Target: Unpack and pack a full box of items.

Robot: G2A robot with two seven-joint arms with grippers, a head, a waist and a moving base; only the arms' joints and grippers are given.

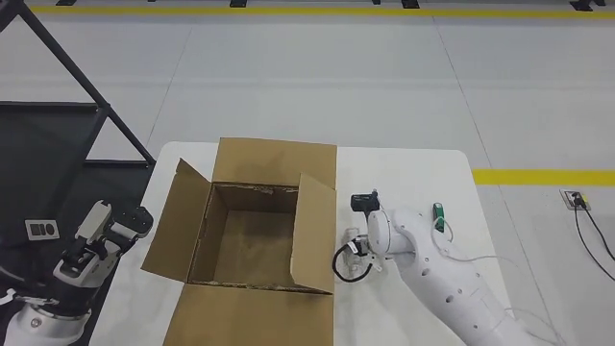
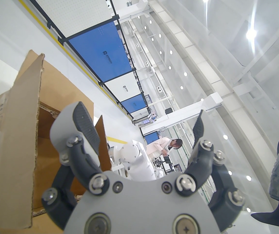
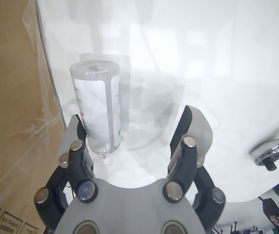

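An open cardboard box stands in the middle of the white table, flaps up, and its inside looks bare. A clear plastic bottle lies on the table beside the box wall. My right gripper is open just above it. The bottle rests near one finger pad, and the other pad is well apart from it. My left gripper is open and holds nothing. It points upward past a box flap. The left arm sits off the table's left edge.
A metal ratchet wrench lies on the table close to the right gripper. A black part of my right wrist and a green-tipped item show right of the box. A dark frame stands left of the table.
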